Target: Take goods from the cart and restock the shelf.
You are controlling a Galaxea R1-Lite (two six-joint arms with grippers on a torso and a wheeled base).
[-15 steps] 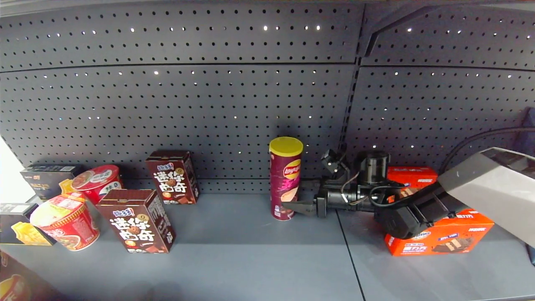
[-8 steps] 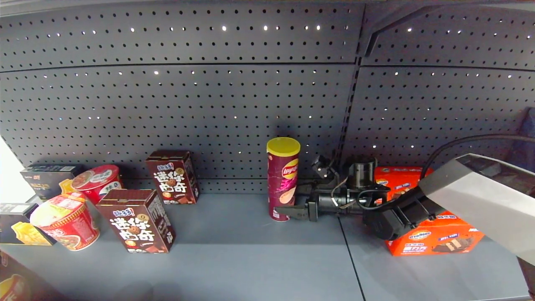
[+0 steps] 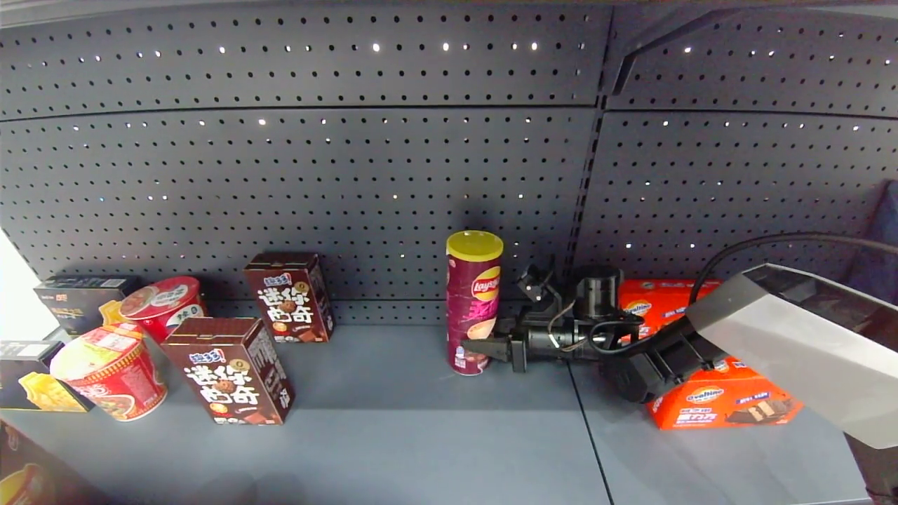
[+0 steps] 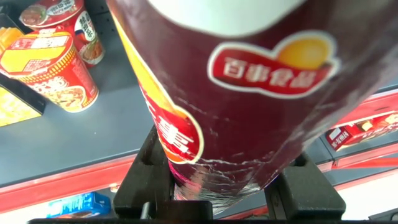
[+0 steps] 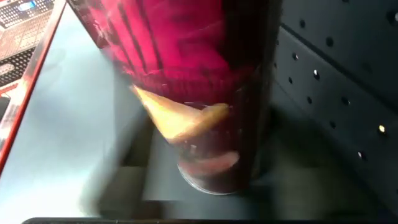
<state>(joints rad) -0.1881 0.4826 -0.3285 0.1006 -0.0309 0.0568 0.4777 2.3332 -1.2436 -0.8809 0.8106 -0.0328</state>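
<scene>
A maroon chips can (image 3: 475, 301) with a yellow lid stands upright on the grey shelf (image 3: 421, 428), close to the pegboard back wall. My right gripper (image 3: 478, 345) reaches in from the right and is closing on the can's lower part, one finger in front of it. The right wrist view has this can (image 5: 199, 93) right before the camera, its base on the shelf. My left gripper (image 4: 224, 193) is shut on a second maroon chips can (image 4: 249, 93), held in front of the same shelf, with its cup noodles (image 4: 46, 68).
Two brown chocolate boxes (image 3: 231, 368) (image 3: 289, 294) and two red noodle cups (image 3: 112, 372) (image 3: 163, 301) stand at the left. Orange boxes (image 3: 729, 400) lie under my right arm. Dark boxes (image 3: 77, 298) sit at the far left. The shelf front in the middle is bare.
My right gripper has shifted a little to the left along the shelf, and the yellow-lidded chips can moved with it. The other goods stayed put.
</scene>
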